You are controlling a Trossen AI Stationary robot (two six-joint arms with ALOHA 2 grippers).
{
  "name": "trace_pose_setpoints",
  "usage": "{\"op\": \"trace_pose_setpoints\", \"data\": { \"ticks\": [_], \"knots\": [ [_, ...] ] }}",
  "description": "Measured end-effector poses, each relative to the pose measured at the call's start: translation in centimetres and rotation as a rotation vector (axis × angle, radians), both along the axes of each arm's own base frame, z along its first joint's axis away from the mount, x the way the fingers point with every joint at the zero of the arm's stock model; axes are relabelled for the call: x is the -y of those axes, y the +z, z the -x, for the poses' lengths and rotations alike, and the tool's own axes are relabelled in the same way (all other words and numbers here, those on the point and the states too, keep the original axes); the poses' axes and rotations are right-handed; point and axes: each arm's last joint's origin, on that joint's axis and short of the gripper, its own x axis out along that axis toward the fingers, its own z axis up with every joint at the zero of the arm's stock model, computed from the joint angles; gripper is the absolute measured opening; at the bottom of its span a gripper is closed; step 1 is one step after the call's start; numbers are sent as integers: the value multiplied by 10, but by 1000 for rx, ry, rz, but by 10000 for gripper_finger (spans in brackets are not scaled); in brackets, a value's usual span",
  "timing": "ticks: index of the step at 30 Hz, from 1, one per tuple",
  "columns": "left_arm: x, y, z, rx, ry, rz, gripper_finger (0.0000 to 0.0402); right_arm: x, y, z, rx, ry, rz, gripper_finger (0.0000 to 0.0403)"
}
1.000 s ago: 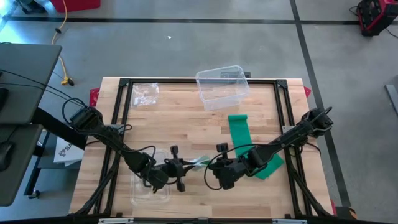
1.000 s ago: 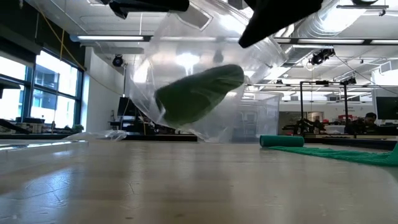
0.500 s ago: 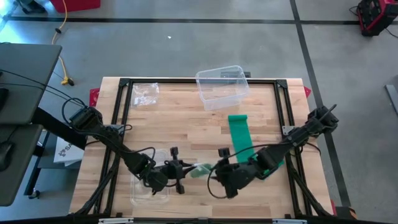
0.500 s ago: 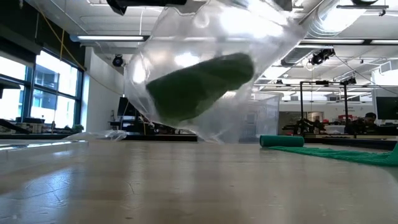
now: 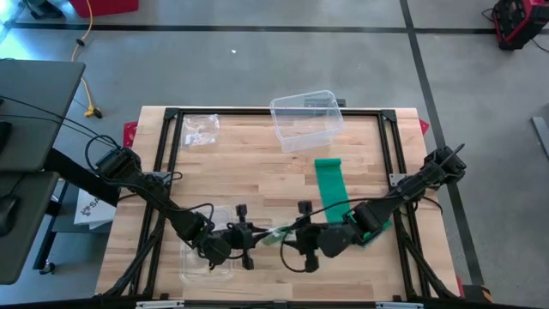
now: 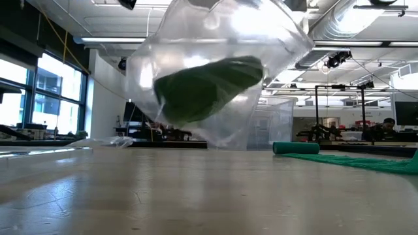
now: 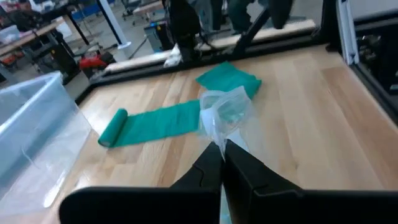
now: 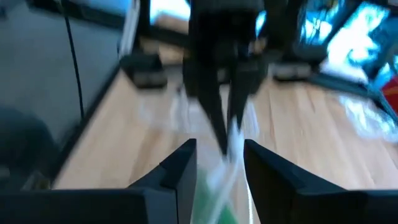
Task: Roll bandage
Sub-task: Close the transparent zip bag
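Observation:
A clear plastic bag [image 6: 215, 72] with a rolled green bandage [image 6: 209, 88] inside hangs clear of the table near its front edge. It sits between my two grippers [image 5: 273, 233]. My left gripper [image 5: 250, 237] is shut on the bag from the left. My right gripper [image 5: 298, 244] meets the bag from the right, with its fingers a narrow gap apart and the bag between them. A second green bandage [image 5: 336, 193] lies unrolled on the table at the right. Its rolled end [image 6: 295, 148] is toward the far side. My left gripper pinches a bunched edge of the bag [image 7: 219, 134] between its two shut fingers, coming level from the table's left. The bag is lifted clear, and the roll sits tilted inside it. My right gripper has the bag's other side [image 8: 235, 149] between its two fingers, coming from the table's right. How many layers it holds, I cannot tell.
A clear plastic box [image 5: 304, 118] stands at the far middle of the table. A crumpled clear bag [image 5: 199, 129] lies at the far left. A clear plastic box or lid lies under my left arm at the near edge. The table has a black frame [image 5: 257, 112].
My right gripper has shifted a little toward the table's near edge and has risen out of the low view. The bag has spread wider at its top between the two grippers. The roll inside has stayed tilted and clear of the table.

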Motion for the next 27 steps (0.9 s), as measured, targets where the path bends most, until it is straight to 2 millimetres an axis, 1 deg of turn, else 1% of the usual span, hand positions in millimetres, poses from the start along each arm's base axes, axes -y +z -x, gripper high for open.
{"op": "trace_pose_setpoints", "data": {
  "ticks": [2, 5, 9, 12, 14, 16, 19, 21, 27],
  "knots": [
    [1, 4, -1, 8, -4, -7, 0, 0, 1, -9, 58, 20, -26, 124],
    [2, 8, -3, 9, -10, -22, 0, 1, -5, -23, 101, 57, -23, 124],
    [4, 11, -3, -7, -14, -33, 0, 11, -14, -32, 72, 11, -27, 124],
    [5, 11, -3, -12, -17, -37, 0, 15, -18, -33, 38, -20, -40, 117],
    [5, 11, -3, -12, -17, -37, 0, 15, -19, -32, 34, -21, -44, 102],
    [5, 11, -3, -12, -17, -37, 0, 14, -19, -32, 30, -18, -42, 78],
    [5, 11, -3, -13, -17, -38, 0, 14, -20, -32, 18, -9, -41, 29],
    [5, 11, -2, -16, -18, -41, 0, 14, -21, -31, 11, -8, -36, 11],
    [10, 11, 1, -18, -35, -42, 0, 14, -24, -28, -27, -20, -43, 20]
  ]
}}
